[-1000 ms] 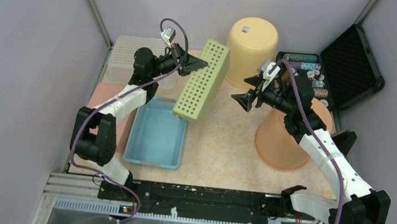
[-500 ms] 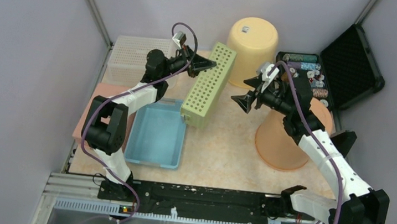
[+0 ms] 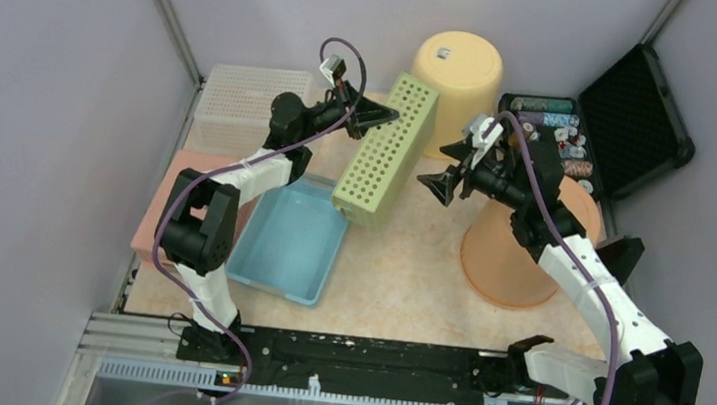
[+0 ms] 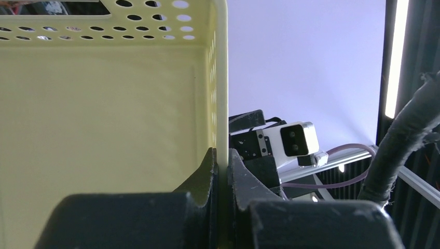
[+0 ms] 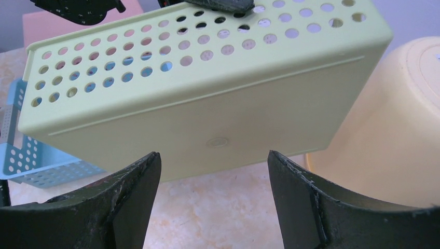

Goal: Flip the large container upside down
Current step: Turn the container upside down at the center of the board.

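No legible text, brand, number or sign in any view. One small label (image 3: 447, 55) sits on the upturned bucket (image 3: 469, 85), beyond the right gripper (image 3: 445, 165); its print is too small to read.

Your right arm (image 3: 588, 277) covers part of the orange bucket (image 3: 499, 266). The green basket (image 3: 385, 155) hides the far corner of the blue tray (image 3: 280, 245). The contents of the black case (image 3: 651, 103) are too small to identify.
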